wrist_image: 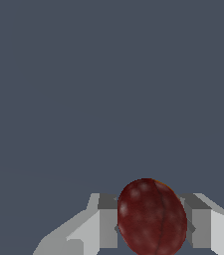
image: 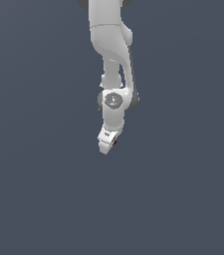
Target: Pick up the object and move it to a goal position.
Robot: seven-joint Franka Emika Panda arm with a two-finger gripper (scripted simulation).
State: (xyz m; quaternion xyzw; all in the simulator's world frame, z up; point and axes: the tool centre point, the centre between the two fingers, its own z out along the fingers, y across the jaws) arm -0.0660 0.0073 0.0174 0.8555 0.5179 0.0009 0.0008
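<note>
Wrist view shows the dark red object (wrist_image: pixel 152 217), a smooth roundish lump with faint pale specks, sitting squarely between the two grey fingers (wrist_image: pixel 108 221) of the gripper (wrist_image: pixel 153 226). Each finger meets a side of it, so the gripper looks clamped onto the object rather than merely straddling it.

From the exterior view, the white Panda arm (image: pixel 111 35) reaches down the middle of the scene, and the gripper (image: pixel 107 144) at its end carries only a tiny dark red sliver of the object (image: pixel 114 143) on the exterior view's right side of the fingers. The plain grey surface (image: pixel 34 199) offers no shadow or contact line, so whether the object is lifted or resting on the surface cannot be told. No goal marker shows in either view.

The main risk from here is slip. A small rounded body held between flat pads has little contact, and it bulges well past the fingers, so a quick swing or sudden stop on the way to the goal could roll or squeeze it out. If it is not yet off the surface, dragging sideways could also twist it loose.
</note>
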